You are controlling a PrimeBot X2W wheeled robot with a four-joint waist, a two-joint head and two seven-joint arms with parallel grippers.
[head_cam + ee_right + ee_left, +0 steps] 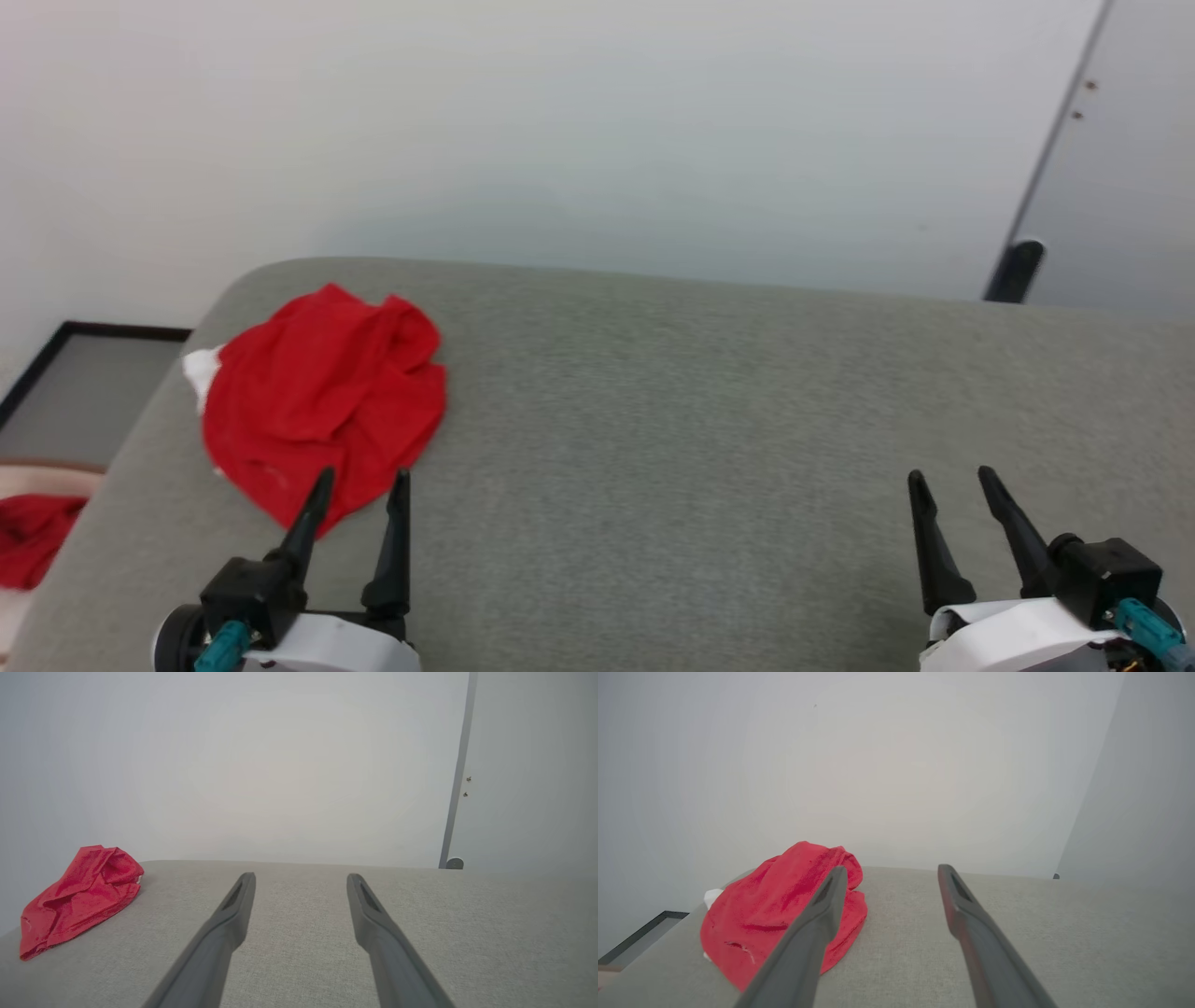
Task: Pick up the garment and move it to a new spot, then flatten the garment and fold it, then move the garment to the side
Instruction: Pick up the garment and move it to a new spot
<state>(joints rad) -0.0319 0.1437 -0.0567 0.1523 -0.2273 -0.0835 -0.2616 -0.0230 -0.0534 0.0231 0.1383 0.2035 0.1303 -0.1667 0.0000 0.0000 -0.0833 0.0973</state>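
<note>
The garment (322, 397) lies crumpled in a red heap with a bit of white showing at its left, on the far-left part of the grey cushioned surface (700, 420). My left gripper (362, 478) stands open just in front of the heap's near edge, its left fingertip over the red cloth. In the left wrist view the garment (770, 910) sits left of and behind the open left gripper (889, 870). My right gripper (950, 474) is open over bare cushion at the lower right, far from the garment (77, 893), with nothing between its fingers (236, 905).
A pale wall rises behind the surface. At the far right stand a grey door (1120, 187) and a dark doorstop (1013, 271). Left of the surface, lower down, lie a black-framed panel (84, 383) and another red cloth (33, 537) on something beige.
</note>
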